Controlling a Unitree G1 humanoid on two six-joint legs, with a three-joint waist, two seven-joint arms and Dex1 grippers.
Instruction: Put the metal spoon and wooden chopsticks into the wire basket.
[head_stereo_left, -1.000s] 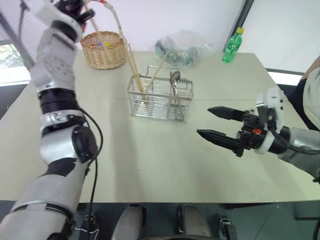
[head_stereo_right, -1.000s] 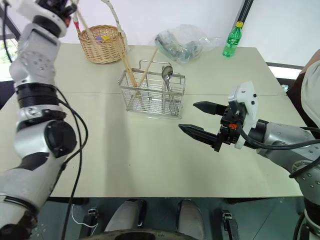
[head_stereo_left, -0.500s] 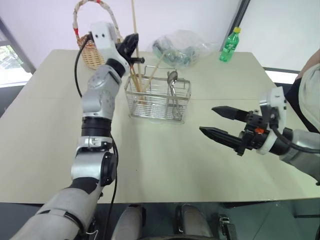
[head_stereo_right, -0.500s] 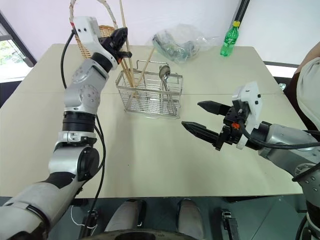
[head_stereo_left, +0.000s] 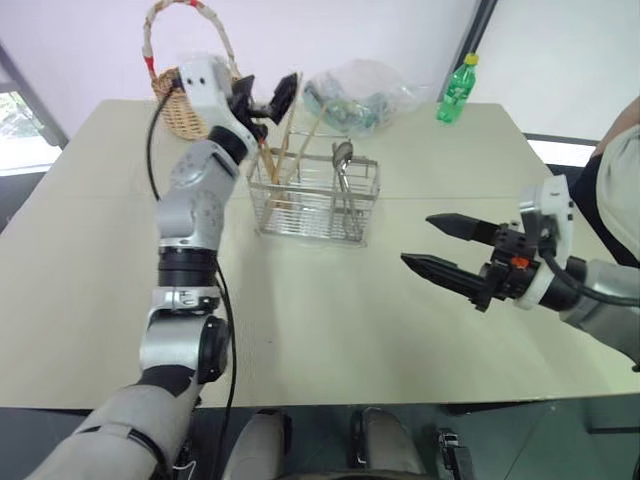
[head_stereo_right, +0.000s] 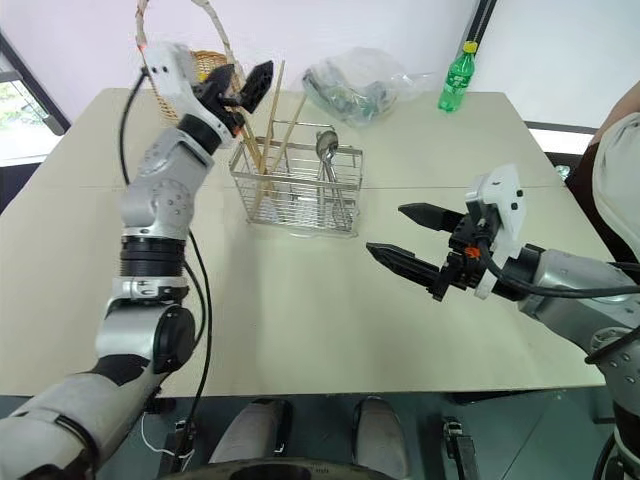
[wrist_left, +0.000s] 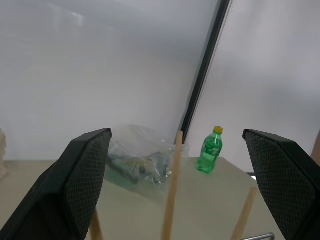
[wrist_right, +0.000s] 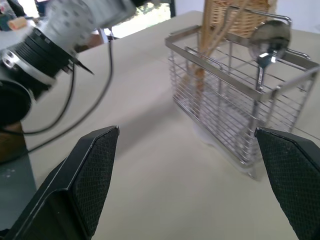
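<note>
Beige counter (head_stereo_left: 300, 330): wooden chopsticks (head_stereo_left: 283, 150) and metal spoon (head_stereo_left: 343, 170) stand upright in the far wire basket (head_stereo_left: 315, 195), left hand (head_stereo_left: 272, 98) spread empty right above the sticks, right hand (head_stereo_left: 440, 245) wide, empty, nearer.

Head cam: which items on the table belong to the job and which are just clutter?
Job items:
wire basket
wooden chopsticks, standing in it
metal spoon, standing in it

Just lying about:
wicker basket
plastic bag
green bottle
</note>
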